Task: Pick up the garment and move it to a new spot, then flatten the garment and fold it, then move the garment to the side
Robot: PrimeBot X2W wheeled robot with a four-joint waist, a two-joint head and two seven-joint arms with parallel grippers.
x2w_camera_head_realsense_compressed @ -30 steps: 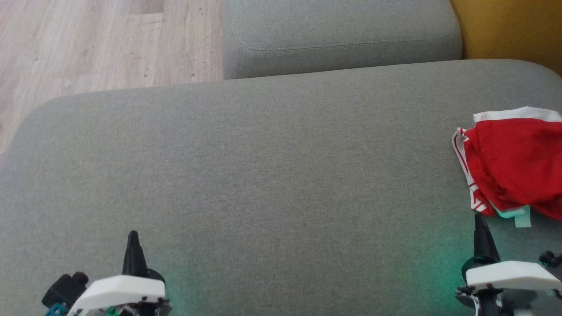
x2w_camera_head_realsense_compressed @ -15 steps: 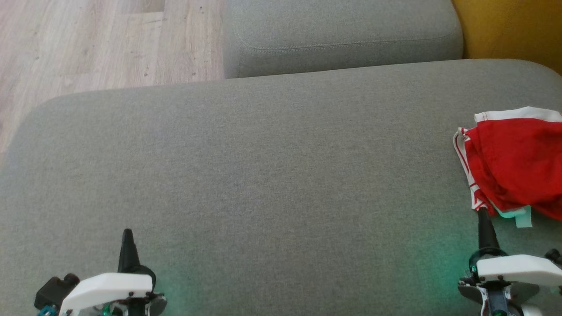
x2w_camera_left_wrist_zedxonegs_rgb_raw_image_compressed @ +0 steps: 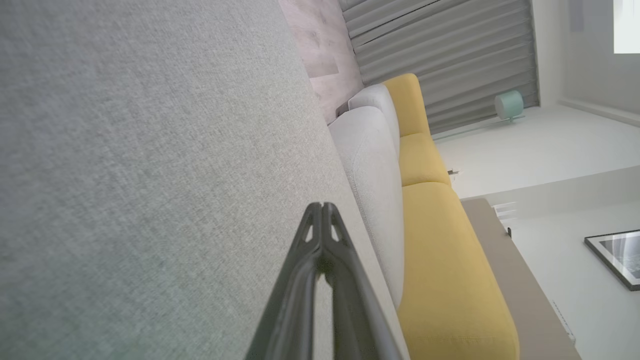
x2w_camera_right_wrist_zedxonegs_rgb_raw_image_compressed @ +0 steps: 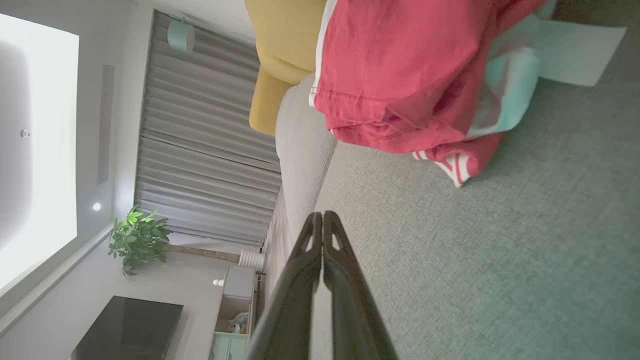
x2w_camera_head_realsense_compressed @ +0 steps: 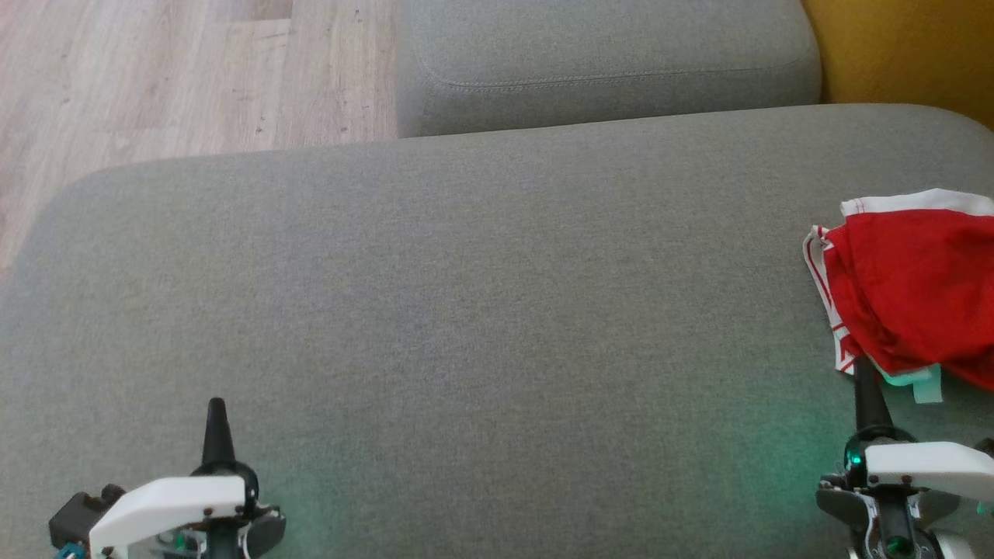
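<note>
While a crumpled red white-trimmed fabric garment lay on the grey woven sofa cushion, left gripper and right gripper had fingers pressed together, holding nothing.

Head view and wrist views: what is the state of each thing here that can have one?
Red garment with white trim, crumpled in a heap, lying unheld at the cushion's right end.
Left tool, shut, empty, over bare cushion.
Right tool, shut, empty, pointing at the garment, not gripping it.
Grey fabric seat cushion, flat, bearing the garment.
</note>
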